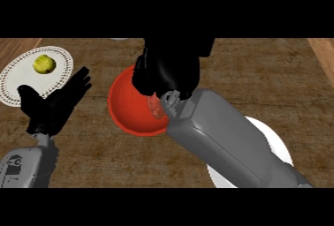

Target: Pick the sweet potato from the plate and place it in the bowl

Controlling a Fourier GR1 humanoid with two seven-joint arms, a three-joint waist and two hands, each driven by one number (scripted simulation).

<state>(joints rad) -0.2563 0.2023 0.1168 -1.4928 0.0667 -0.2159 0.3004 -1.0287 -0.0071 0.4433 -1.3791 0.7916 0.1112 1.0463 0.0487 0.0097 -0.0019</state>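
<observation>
Nearest you, a white plate (277,145) is lying mostly hidden under the right forearm. On the wooden desk (261,79), your right hand (168,66) is curling its fingers around the sweet potato (157,108) over the red bowl (127,106). Your left hand (55,103) is resting open before a dotted plate (20,75) carrying a yellow-green fruit (44,64).

Bowl (127,110) mid-counter (261,75) under my right hand (166,66) — fruit (44,64) on plate (20,77) far-left; second plate (274,141) near-right.
</observation>
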